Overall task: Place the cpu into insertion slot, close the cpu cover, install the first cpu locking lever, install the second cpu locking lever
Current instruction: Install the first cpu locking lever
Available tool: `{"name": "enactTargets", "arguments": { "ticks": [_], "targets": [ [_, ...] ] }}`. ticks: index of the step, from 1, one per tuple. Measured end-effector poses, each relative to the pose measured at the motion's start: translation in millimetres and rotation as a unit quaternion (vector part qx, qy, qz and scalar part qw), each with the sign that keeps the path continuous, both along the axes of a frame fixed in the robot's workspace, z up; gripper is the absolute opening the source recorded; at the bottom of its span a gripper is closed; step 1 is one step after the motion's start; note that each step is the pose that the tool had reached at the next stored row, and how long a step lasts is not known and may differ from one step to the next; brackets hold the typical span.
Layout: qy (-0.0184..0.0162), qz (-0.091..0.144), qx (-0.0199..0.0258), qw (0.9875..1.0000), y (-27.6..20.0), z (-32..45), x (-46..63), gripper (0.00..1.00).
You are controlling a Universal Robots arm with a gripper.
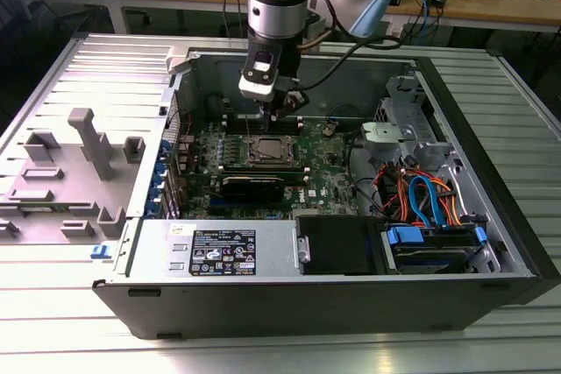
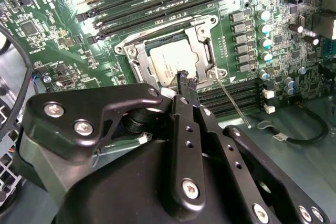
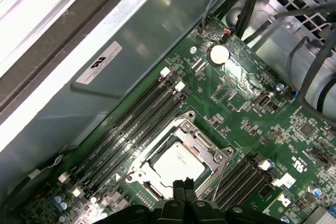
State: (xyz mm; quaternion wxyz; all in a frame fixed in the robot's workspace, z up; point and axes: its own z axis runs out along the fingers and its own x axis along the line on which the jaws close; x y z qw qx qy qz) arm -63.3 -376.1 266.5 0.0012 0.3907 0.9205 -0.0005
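The cpu (image 2: 173, 61) (image 3: 178, 163), a silvery square chip, lies flat in the insertion slot (image 1: 267, 151) on the green board. The cpu cover (image 2: 202, 35) (image 3: 202, 142), a silver frame, lies down around the chip. One thin locking lever (image 2: 233, 103) (image 3: 219, 179) sticks out loose along one side of the socket. My gripper (image 1: 279, 116) (image 2: 186, 78) (image 3: 184, 184) hangs just above the socket's edge, near the chip's corner. Its black fingertips are shut together with nothing between them.
The board sits deep in an open computer case (image 1: 491, 251) with metal walls all round. Long black memory slots (image 2: 157, 3) (image 3: 131, 124) flank the socket. Bundled orange and blue cables (image 1: 421, 199) and a drive cage lie at the exterior view's right. A grey plastic fixture (image 1: 88, 142) stands outside at its left.
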Motion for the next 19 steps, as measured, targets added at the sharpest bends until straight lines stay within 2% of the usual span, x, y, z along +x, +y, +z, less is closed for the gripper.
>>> {"name": "enactTargets", "arguments": {
  "ticks": [3,5,6,8,10,12,15,17,19],
  "targets": [
    [0.0000,0.002,0.0000,1.0000,0.0,5.3,0.0,0.11],
    [-0.0001,0.021,-0.0014,0.9998,0.0,5.4,0.0,0.11],
    [0.0000,0.038,-0.0016,0.9993,0.0,5.4,-0.1,0.11],
    [-0.0001,0.057,-0.0016,0.9984,0.0,5.4,-0.1,0.11],
    [-0.0001,0.079,-0.0016,0.9969,0.0,5.4,-0.1,0.11],
    [-0.0002,0.111,-0.0016,0.9939,0.0,5.4,-0.1,0.11],
    [-0.0002,0.141,-0.0015,0.9900,0.1,5.3,-0.1,0.11],
    [-0.0002,0.149,-0.0016,0.9888,0.0,5.4,-1.9,0.11],
    [-0.0003,0.151,-0.0016,0.9885,0.0,5.4,-7.4,0.11]
  ]
}}
